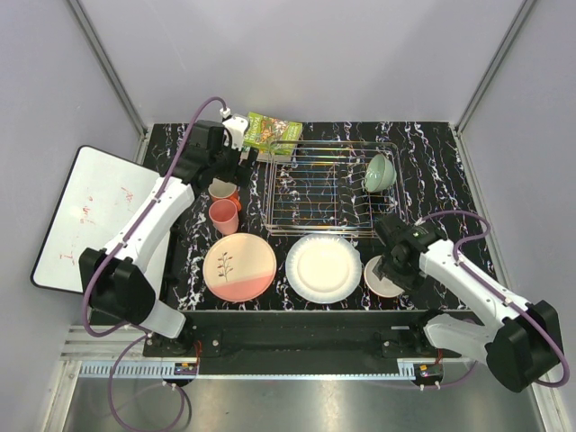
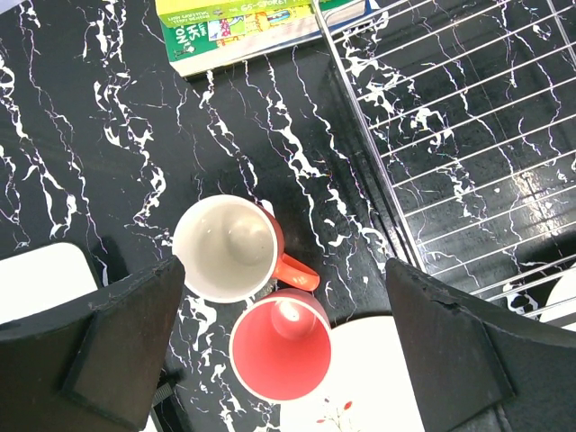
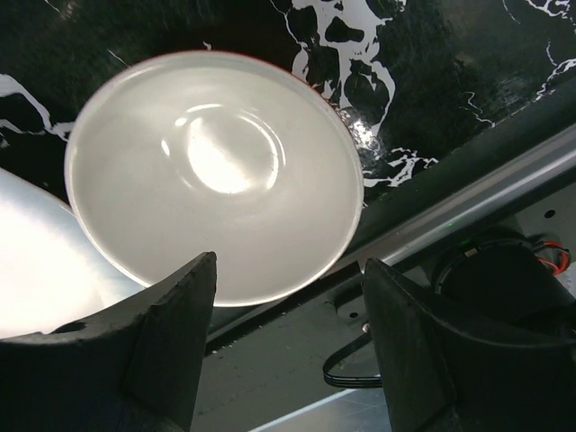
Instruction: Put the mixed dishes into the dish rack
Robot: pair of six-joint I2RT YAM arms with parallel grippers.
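The black marble table (image 1: 432, 180) carries the dish rack (image 1: 315, 189) at its middle far side, its bars bare except for the pale green bowl (image 1: 379, 173), which leans tilted in the far right corner. Just in front of the rack's near rim lies the large white plate (image 1: 323, 267), with the pink-and-cream plate (image 1: 239, 266) close on its left; both sit near the table's front edge. The small cream bowl (image 3: 216, 171) rests upright just right of the white plate, hard by the front edge and the metal rail. The right gripper (image 3: 288, 270) hangs over it, jaws spread wide with the bowl's near rim between the fingers; whether they touch it cannot be told. The two salmon-pink cups (image 2: 225, 247) (image 2: 279, 346) stand touching each other, left of the rack with a strip of bare table between. The left gripper (image 2: 283, 297) hovers above them, jaws wide and holding nothing.
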